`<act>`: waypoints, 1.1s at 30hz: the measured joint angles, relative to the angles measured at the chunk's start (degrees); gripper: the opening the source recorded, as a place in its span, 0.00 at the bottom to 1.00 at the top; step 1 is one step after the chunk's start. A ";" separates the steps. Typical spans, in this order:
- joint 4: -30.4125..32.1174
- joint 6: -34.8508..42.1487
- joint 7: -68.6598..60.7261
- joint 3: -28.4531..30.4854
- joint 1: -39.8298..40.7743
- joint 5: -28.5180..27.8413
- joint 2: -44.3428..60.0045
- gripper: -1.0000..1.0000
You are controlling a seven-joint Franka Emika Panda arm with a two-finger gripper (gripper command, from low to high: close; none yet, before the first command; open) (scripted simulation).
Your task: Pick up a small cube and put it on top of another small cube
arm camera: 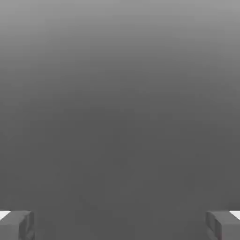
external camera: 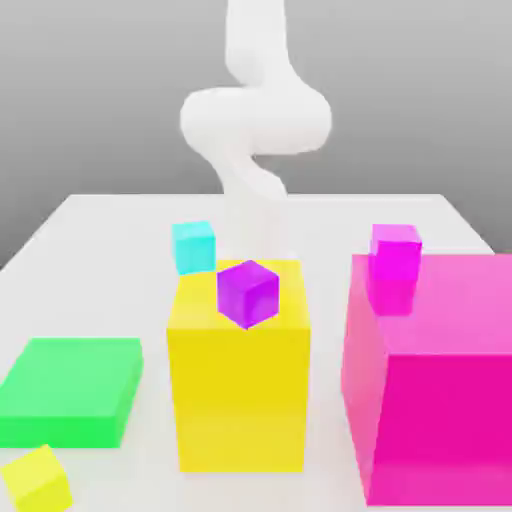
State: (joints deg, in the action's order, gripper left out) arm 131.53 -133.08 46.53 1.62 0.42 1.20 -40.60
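Cubes and blocks crowd a white table (external camera: 100,215) in the exterior view, while the hand view takes in plain grey ground with the two grey fingertips (arm camera: 18,225) at opposite sides of its frame. Those tips place the gripper (arm camera: 120,226) with its jaws spread wide apart, nothing between them and nothing touching them.

Going from the exterior view's left: the small yellow cube (external camera: 37,480) lies at the near corner of the table, tilted a little, just in front of a flat green block (external camera: 70,390). Next comes a small cyan cube (external camera: 194,246), farther back. Beside it, toward the middle, stands a tall yellow block (external camera: 238,390), and the small purple cube (external camera: 247,292) rests on its top face, turned corner-forward. Behind this block rises the white arm (external camera: 255,120), its lower part blurred against the table. At the exterior view's right sits a large magenta block (external camera: 440,400), with a small magenta-pink cube (external camera: 394,262) at its back upper corner; whether that cube rests on the block or stands behind it I cannot tell.

The yellow cube is well apart from the purple one, with the green block lying between them.
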 joint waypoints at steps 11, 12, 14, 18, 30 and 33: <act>-1.14 -5.75 2.89 6.61 2.46 5.59 23.24 0.50; -1.24 -6.27 3.15 7.12 2.76 6.09 25.32 0.50; -1.45 -7.30 3.69 8.07 3.42 7.07 29.48 0.50; -1.85 -9.38 4.92 9.69 5.36 8.79 37.77 0.50; -3.02 -16.42 10.65 13.69 10.58 10.75 62.00 0.50; -4.20 -20.76 9.35 11.93 12.36 13.03 68.33 0.50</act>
State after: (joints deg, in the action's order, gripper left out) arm 127.32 -153.84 55.88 13.55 12.78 14.23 27.73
